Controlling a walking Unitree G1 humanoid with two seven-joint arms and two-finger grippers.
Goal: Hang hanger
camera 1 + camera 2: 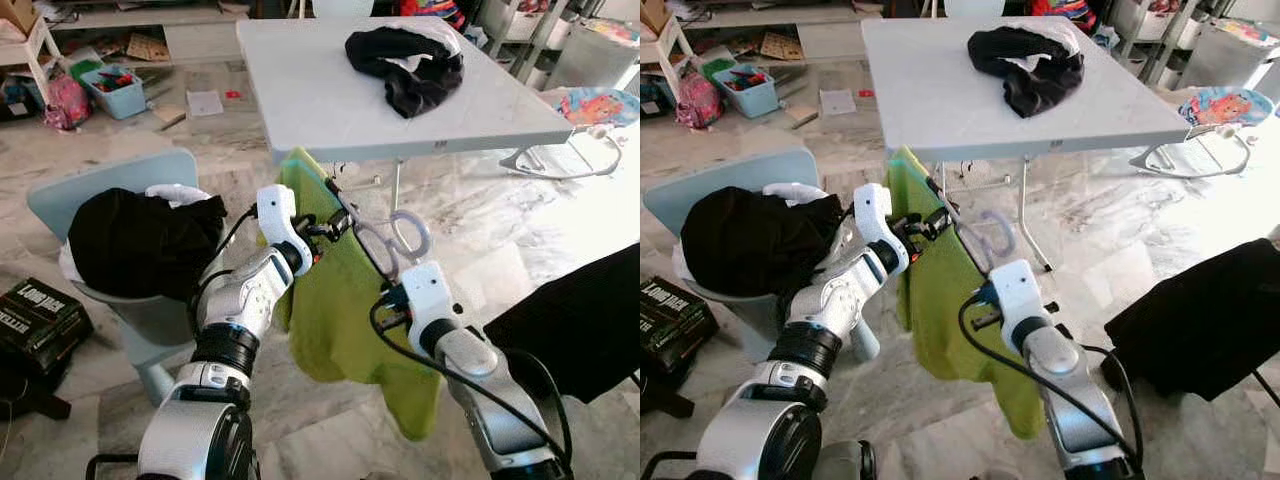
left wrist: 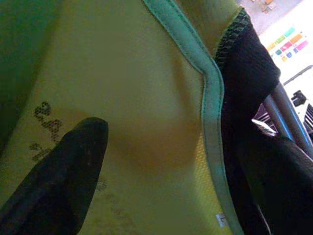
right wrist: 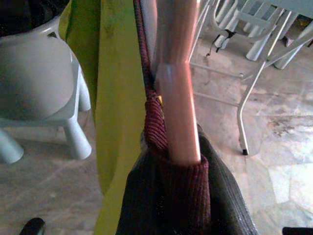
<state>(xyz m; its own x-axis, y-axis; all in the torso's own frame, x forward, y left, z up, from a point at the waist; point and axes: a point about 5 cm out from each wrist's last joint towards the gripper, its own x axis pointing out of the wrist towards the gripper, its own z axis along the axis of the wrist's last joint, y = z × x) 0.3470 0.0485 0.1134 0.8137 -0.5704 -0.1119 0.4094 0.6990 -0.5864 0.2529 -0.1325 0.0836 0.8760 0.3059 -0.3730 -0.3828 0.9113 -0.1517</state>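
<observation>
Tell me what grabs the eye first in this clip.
A lime-green shirt on a hanger hangs mid-frame, held up between the left hand and right hand. Behind it, a white folding table carries a black garment; another dark pile fills the pale chair at left.

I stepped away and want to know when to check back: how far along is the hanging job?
Done: the green shirt already sits on the hanger. In hand: the left gripper and right gripper hold it up in front of the white table. Left: hooking it somewhere; no rail is visible.
</observation>
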